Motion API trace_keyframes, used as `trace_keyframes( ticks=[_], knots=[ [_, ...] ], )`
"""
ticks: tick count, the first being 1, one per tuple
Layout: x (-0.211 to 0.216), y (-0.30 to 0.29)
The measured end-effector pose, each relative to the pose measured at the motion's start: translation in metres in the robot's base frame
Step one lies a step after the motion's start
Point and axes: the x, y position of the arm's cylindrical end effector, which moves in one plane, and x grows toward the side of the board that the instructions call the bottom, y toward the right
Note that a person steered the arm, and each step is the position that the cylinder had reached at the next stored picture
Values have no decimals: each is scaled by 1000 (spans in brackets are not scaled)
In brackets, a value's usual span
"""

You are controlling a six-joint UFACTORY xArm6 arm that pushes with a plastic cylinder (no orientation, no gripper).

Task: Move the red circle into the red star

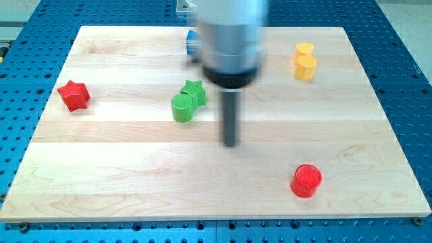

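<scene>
A blurred silver-grey cylinder with a black collar carries my dark, straight tip (231,143).

Pale matt wooden board (135,155), ridged plastic-looking red circle (306,180), perforated blue table (405,40)

Red circle (306,180), red star (73,95).

A single camera looks down at a steep angle on the wooden board (216,175) from beyond the view's bottom edge, facing the view's top. It stands far enough off to take in nearly the whole board and its blue perforated surround (405,40). The arm's blurred housing (231,37) hangs nearest the lens.
</scene>
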Motion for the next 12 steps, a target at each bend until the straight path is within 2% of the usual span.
trace_keyframes(
  ticks=[1,2,3,5,6,7,8,9,11,12],
  knots=[
    [16,132],
    [80,149],
    [92,95],
    [66,-82],
    [112,-91],
    [116,-112],
    [118,-76],
    [118,-99],
    [107,-228],
    [77,-253]
  ],
)
